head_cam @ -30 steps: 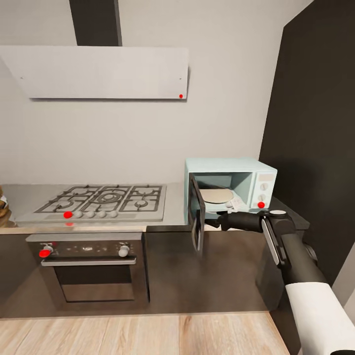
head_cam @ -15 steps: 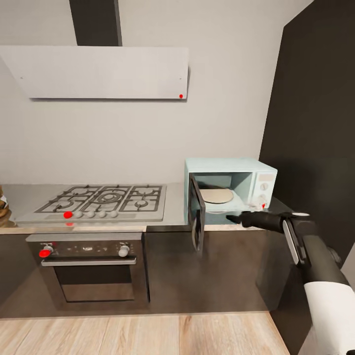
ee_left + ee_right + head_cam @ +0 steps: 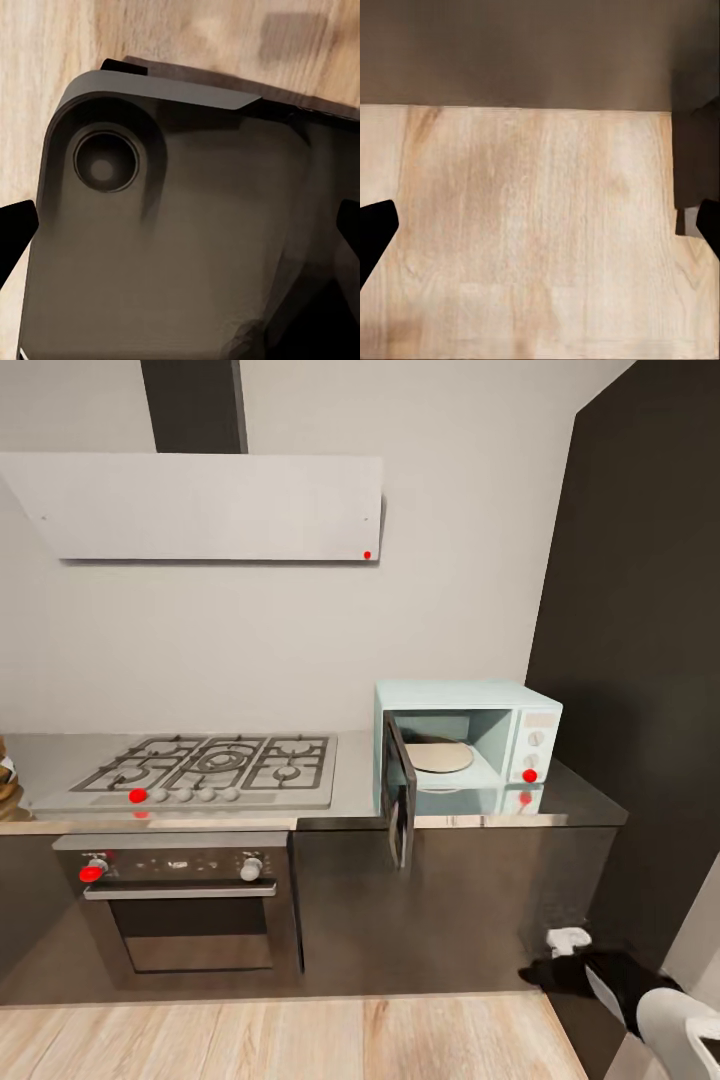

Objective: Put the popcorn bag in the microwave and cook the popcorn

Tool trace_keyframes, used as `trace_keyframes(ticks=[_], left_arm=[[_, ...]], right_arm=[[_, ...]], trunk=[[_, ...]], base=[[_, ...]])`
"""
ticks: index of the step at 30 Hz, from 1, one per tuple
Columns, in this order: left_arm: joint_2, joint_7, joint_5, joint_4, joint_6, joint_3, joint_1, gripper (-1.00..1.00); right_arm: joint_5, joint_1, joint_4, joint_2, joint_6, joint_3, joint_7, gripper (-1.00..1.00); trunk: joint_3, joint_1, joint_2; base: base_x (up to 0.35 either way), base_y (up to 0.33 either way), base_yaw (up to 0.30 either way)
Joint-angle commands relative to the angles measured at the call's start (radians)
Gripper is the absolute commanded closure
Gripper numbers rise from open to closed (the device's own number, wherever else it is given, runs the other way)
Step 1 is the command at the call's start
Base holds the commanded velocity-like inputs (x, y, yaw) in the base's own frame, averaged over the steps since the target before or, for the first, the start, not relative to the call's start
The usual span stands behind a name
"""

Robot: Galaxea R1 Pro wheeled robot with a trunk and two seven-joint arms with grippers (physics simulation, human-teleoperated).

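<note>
The mint-white microwave (image 3: 468,745) stands on the grey countertop (image 3: 575,802) at the right. Its door (image 3: 400,805) is swung wide open toward me, and a pale turntable plate (image 3: 437,757) lies inside the otherwise bare cavity. A tan-brown wrinkled shape that looks like the popcorn bag (image 3: 6,785) is cut off by the left edge of the head view, on the counter beside the hob. My right gripper (image 3: 537,973) hangs low in front of the dark cabinets; the right gripper (image 3: 540,236) is open over wood floor. My left gripper (image 3: 180,240) is open above my own dark base.
A steel gas hob (image 3: 215,765) sits between the bag and the microwave, over a built-in oven (image 3: 180,905) with one red knob and one grey knob. A range hood (image 3: 200,505) hangs above. A tall dark cabinet (image 3: 640,660) walls off the right. Wood floor (image 3: 300,1040) runs along the cabinets.
My right arm has pulled back from the microwave's open front and dropped down to the lower right, near the floor. The microwave door stays open.
</note>
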Motion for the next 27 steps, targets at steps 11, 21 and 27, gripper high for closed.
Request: trace_keyframes(ticks=[11,21,27], left_arm=[[0.000,-0.001,0.006,-0.001,-0.002,0.000,0.001,-1.00],[-0.001,-0.001,0.006,0.000,-0.002,0.000,0.001,-1.00],[-0.001,-0.001,0.006,0.000,-0.002,0.000,0.001,-1.00]], right_arm=[[0.006,0.441,0.138,0.067,-0.359,-0.013,-0.188,-1.00],[-0.076,0.496,0.138,0.222,-0.394,-0.014,-0.336,-1.00],[-0.073,0.513,0.138,0.227,-0.395,-0.012,-0.337,-1.00]], trunk=[[-0.001,0.000,-0.001],[-0.001,0.000,-0.001],[-0.001,0.000,-0.001]], base=[[0.000,0.000,0.000],[0.000,0.000,0.000],[0.000,0.000,0.000]])
